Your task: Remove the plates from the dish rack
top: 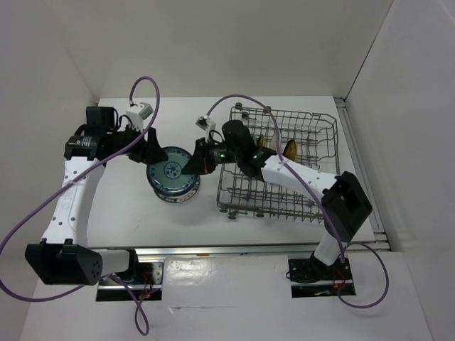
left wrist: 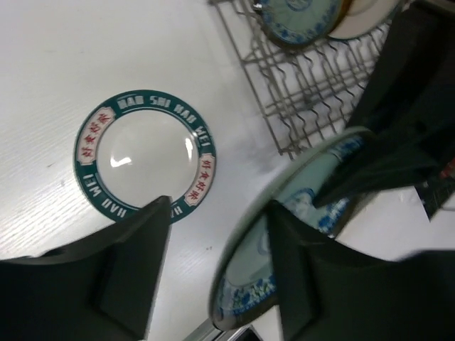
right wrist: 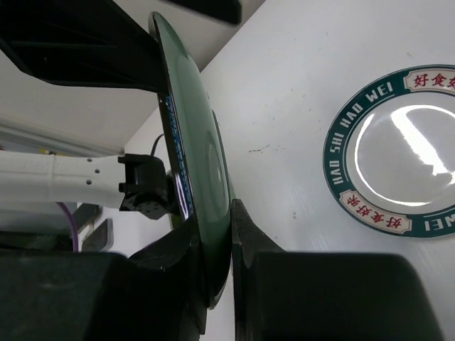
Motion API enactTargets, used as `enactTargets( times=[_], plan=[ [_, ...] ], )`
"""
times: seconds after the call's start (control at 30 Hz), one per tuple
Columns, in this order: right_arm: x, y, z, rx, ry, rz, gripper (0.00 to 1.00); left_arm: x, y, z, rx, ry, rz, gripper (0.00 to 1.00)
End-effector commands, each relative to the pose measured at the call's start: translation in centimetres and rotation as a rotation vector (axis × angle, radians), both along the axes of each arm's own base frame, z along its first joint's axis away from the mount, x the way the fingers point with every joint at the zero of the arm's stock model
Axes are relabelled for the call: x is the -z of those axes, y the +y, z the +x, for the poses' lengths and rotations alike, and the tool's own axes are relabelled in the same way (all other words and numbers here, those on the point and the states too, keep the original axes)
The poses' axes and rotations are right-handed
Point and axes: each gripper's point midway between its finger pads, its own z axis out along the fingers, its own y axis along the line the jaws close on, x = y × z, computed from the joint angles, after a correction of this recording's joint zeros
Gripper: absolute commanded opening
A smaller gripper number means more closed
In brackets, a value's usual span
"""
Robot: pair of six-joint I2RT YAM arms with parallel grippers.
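**Plate held at a tilt between two arms**

White counter (top: 128, 213) carries the large grey wire dish rack (top: 270, 206) on its right side, with blue-patterned and yellow-brown plates (left wrist: 298, 14) standing upright among its tines. Left of the rack, the right arm (top: 298, 174) holds a round teal-backed plate (right wrist: 202, 163) at a tilt, its jaws pinching the rim. The left arm (top: 71, 199) is the nearer taker. Its jaws stand spread, with the plate's free rim between them and its face toward one finger. Just below, on the counter, lies a flat white plate with a lettered teal rim (left wrist: 146, 153). A handover looks likely next.
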Motion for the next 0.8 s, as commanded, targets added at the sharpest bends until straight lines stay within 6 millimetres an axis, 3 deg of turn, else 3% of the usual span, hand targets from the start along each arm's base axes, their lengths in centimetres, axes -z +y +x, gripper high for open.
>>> enactTargets(
  times=[0.0, 0.1, 0.13, 0.2, 0.23, 0.33, 0.37, 0.43, 0.47, 0.53, 0.57, 0.63, 0.67, 0.7, 0.77],
  plan=[
    [-3.7, 0.8, 0.9, -0.007, -0.098, 0.105, 0.00, 0.0, -1.0, -1.5, 0.100, -0.008, -0.021, 0.64],
    [-4.1, 1.0, 1.0, -0.016, -0.103, 0.113, 0.00, 0.4, -1.7, -2.8, 0.165, 0.028, -0.052, 0.39],
    [-4.0, 1.0, 1.0, -0.017, -0.112, 0.112, 0.00, 0.4, -1.9, -3.1, 0.180, 0.032, -0.058, 0.25],
    [-4.0, 1.0, 1.2, -0.007, -0.114, 0.110, 0.00, 0.4, -2.5, -4.1, 0.235, 0.055, -0.086, 0.13],
    [-3.5, 1.1, 1.4, -0.007, -0.106, 0.102, 0.00, 0.4, -2.6, -4.2, 0.249, 0.066, -0.095, 0.00],
    [-3.7, 1.2, 1.7, 0.002, -0.106, 0.084, 0.02, 1.1, -2.3, -4.5, 0.215, 0.120, -0.084, 0.00],
    [-2.6, 0.9, 2.1, 0.031, -0.093, 0.041, 0.09, 1.2, -2.1, -4.2, 0.187, 0.131, -0.080, 0.00],
    [-3.6, 0.6, 2.9, 0.079, -0.116, 0.020, 0.40, 1.5, -0.8, -3.3, 0.112, 0.135, -0.049, 0.00],
    [-2.5, -0.1, 3.9, 0.150, -0.103, -0.044, 0.56, 1.3, -0.2, -3.0, 0.077, 0.125, -0.044, 0.00],
    [-4.5, -1.5, 5.3, 0.261, -0.150, -0.079, 0.68, 2.1, 2.3, -2.0, -0.061, 0.144, -0.019, 0.00],
    [-4.8, -3.0, 7.2, 0.398, -0.172, -0.123, 0.73, 1.7, 3.5, -1.1, -0.119, 0.105, -0.005, 0.00],
    [-5.9, -5.9, 7.8, 0.529, -0.192, -0.190, 0.77, 2.4, 7.0, 0.2, -0.290, 0.112, 0.006, 0.00],
    [-6.3, -8.0, 9.1, 0.645, -0.211, -0.227, 0.77, 2.2, 8.1, 0.6, -0.343, 0.107, 0.002, 0.00],
    [-7.6, -9.9, 8.9, 0.695, -0.220, -0.235, 0.78, 2.4, 10.1, 0.9, -0.420, 0.109, -0.013, 0.00],
    [-8.3, -12.3, 9.0, 0.767, -0.247, -0.250, 0.78, 3.5, 12.1, 1.2, -0.524, 0.138, -0.059, 0.00]
  ],
)
